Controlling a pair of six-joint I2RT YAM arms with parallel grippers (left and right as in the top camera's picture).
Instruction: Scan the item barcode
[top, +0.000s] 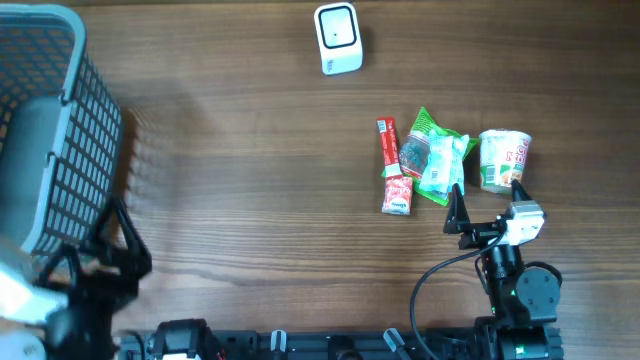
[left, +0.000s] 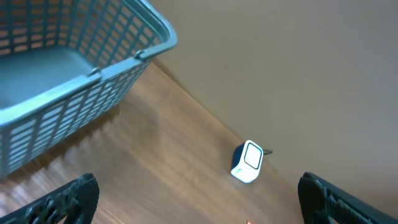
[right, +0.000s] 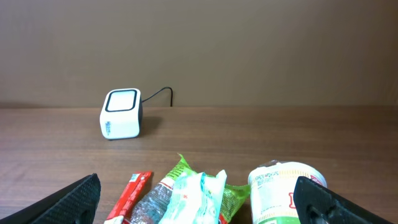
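Left fingers (left: 69, 200) spread wide, empty, beside basket (top: 62, 120). Right fingers (right: 73, 200) also spread, just short of cup (top: 503, 160), green bag (top: 432, 155) and red packet (top: 393, 166) (scanner (top: 337, 38) at desk (top: 250, 180) far edge).

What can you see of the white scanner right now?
The scanner is a small white box with rounded corners, plastic by its look, with a dark-framed pale window on its front. It stands upright at the far edge of the table, and a dark cable leaves its back. Nothing else touches it; the packets lie well apart.
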